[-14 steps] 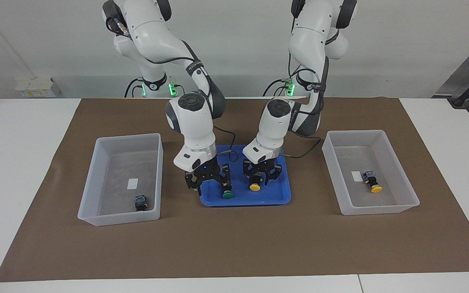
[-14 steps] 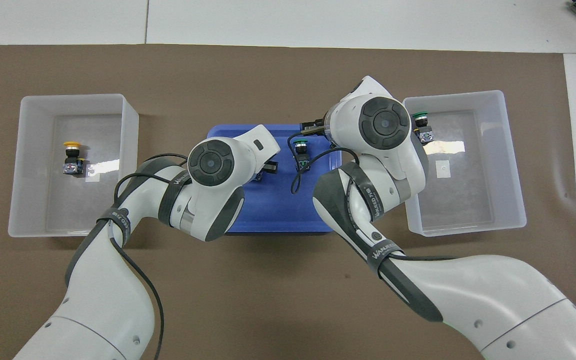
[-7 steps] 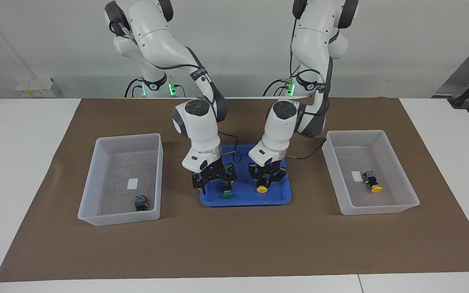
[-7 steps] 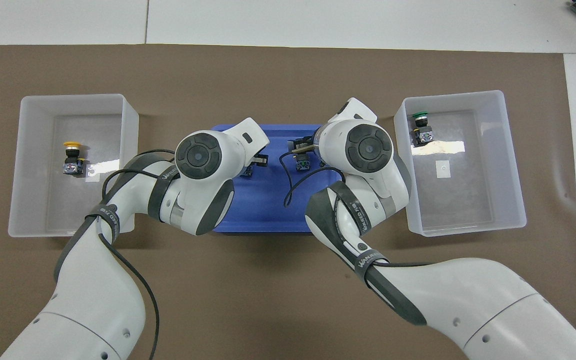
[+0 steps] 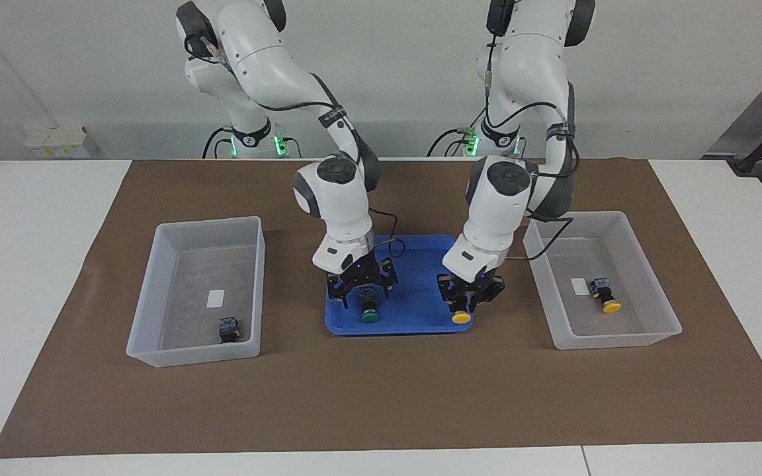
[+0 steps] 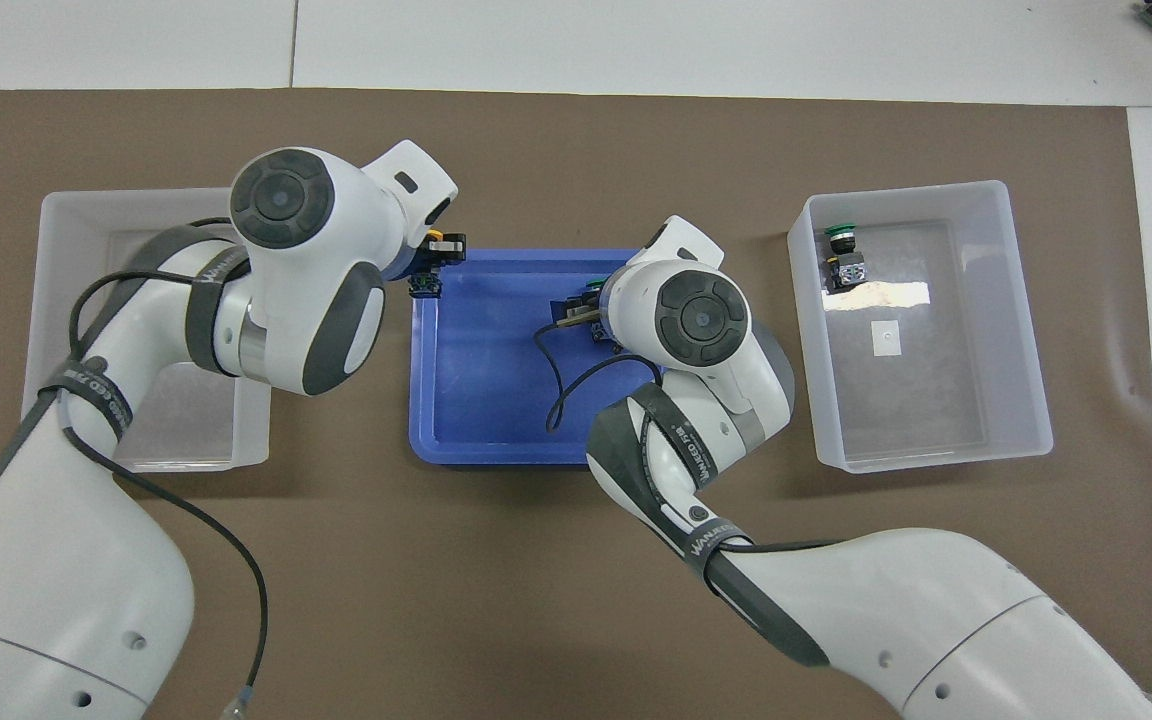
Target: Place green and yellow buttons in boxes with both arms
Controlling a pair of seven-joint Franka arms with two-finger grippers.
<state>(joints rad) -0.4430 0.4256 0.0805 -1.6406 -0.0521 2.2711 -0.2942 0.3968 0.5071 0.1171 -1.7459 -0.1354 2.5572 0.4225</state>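
My left gripper (image 5: 464, 299) is shut on a yellow button (image 5: 462, 317) and holds it just above the edge of the blue tray (image 5: 414, 322) toward the left arm's end; it also shows in the overhead view (image 6: 431, 265). My right gripper (image 5: 362, 291) is open, its fingers spread around a green button (image 5: 369, 316) that lies in the tray. The box (image 5: 645, 334) at the left arm's end holds another yellow button (image 5: 606, 296). The box (image 5: 149, 344) at the right arm's end holds another green button (image 6: 841, 255).
A brown mat (image 5: 381, 396) covers the table under the tray and both boxes. In the overhead view my left arm covers most of the box (image 6: 66, 210) at its end. White tabletop lies past the mat's ends.
My left gripper has carried the yellow button from the tray's middle to its edge toward the left arm's end. My right gripper has moved sideways over the green button, which has stayed put.
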